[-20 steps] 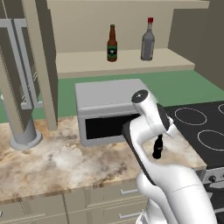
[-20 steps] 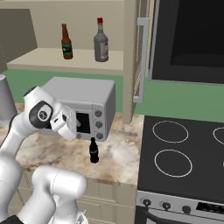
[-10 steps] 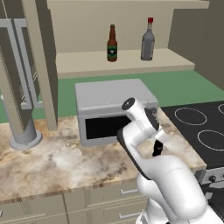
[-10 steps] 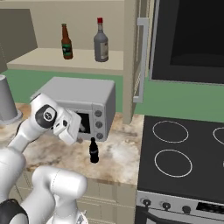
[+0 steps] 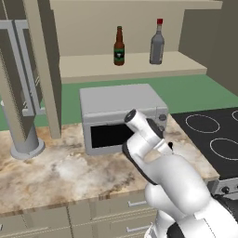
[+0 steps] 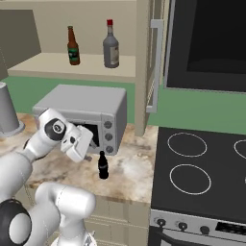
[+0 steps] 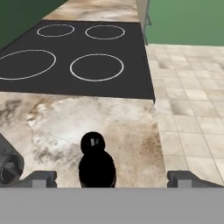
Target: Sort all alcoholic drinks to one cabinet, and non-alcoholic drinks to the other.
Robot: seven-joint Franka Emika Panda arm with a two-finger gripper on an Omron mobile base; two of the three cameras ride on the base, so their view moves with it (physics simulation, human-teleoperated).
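While the cola bottle (image 7: pixel 97 164) stands ahead of them untouched, the jaws gape wide, holding nothing.

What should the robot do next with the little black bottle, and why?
Probably lower the gripper a little further around the black cola bottle, then close. The jaws stand wide open with the bottle upright just beyond their tips on the counter, not yet gripped.

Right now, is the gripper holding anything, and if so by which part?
Nothing is held. The gripper is open, its fingertips wide apart, still short of the black cola bottle standing on the counter, not touching it.
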